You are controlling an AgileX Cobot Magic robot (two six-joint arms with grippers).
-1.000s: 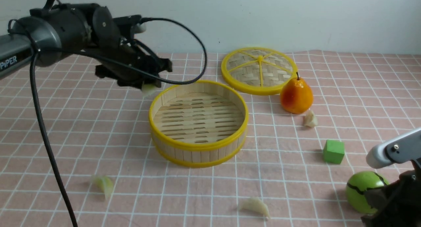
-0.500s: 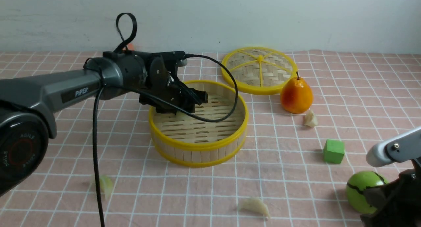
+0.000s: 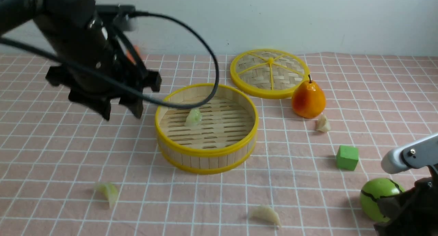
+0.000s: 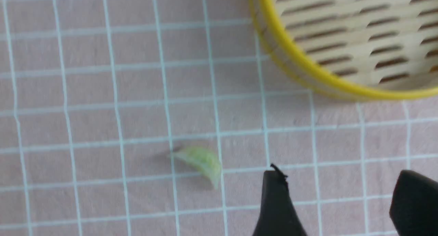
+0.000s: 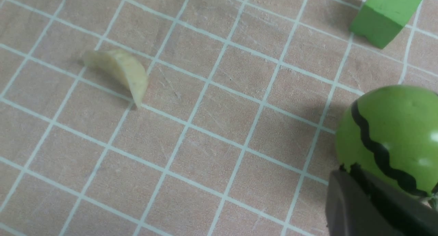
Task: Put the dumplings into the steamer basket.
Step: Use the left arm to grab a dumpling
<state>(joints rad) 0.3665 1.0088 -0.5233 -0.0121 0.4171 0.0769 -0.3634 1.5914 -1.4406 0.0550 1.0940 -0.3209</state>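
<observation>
One pale green dumpling (image 3: 194,118) lies on the slatted floor of the steamer basket (image 3: 205,153). My left gripper (image 3: 121,113) hangs open and empty above the cloth, just left of the basket. A second green dumpling (image 3: 108,193) lies near the front left; the left wrist view shows this dumpling (image 4: 200,160) beside my open left gripper (image 4: 342,195) and the basket rim (image 4: 301,71). A cream dumpling (image 3: 266,214) lies at the front, also in the right wrist view (image 5: 119,70). Another cream one (image 3: 322,123) rests by the pear. My right gripper (image 5: 345,171) is shut at the front right.
The flat woven lid (image 3: 269,71) lies behind the basket. An orange pear (image 3: 308,100) stands to its right. A green cube (image 3: 347,157) and a striped green ball (image 3: 378,198) sit near my right gripper, whose tips are held clear of the ball (image 5: 393,136).
My left gripper carried the green dumpling over the basket, opened, and pulled back up and to the left. The dumpling now lies in the basket. The right arm stayed still.
</observation>
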